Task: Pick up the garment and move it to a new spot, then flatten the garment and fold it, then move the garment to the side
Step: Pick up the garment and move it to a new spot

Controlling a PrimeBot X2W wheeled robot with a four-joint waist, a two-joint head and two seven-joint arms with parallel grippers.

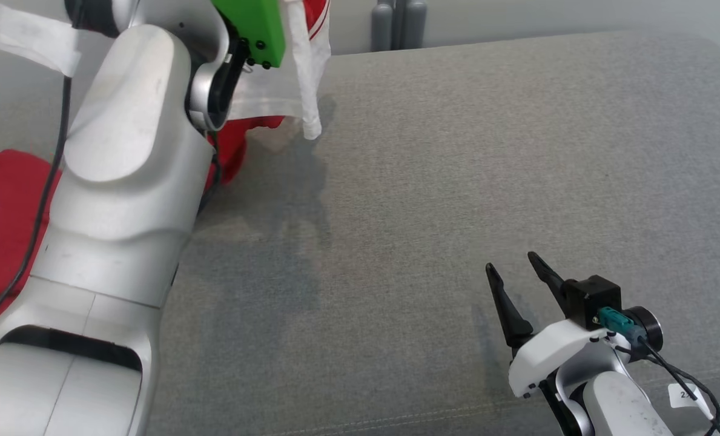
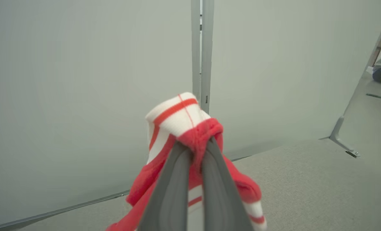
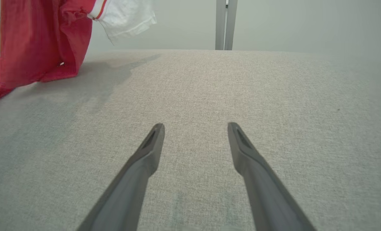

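The garment (image 1: 2, 230) is red with white sleeves and red-striped white trim. My left gripper (image 2: 198, 142) is shut on a bunched fold of it (image 2: 190, 128) and holds it high. The left arm (image 1: 129, 157) rises across the left of the head view, and a white sleeve (image 1: 308, 79) dangles beside it. Other red cloth lies on the grey cushioned surface (image 1: 456, 181) at the left. In the right wrist view the garment (image 3: 43, 41) hangs at the upper left. My right gripper (image 1: 520, 266) hovers low over the surface at the near right, open and empty (image 3: 195, 125).
The grey fabric surface stretches wide to the right of the hanging garment. Pale partition panels with a grey post (image 3: 225, 24) stand behind its far edge. A metal panel foot (image 2: 341, 141) rests on the floor at the right of the left wrist view.
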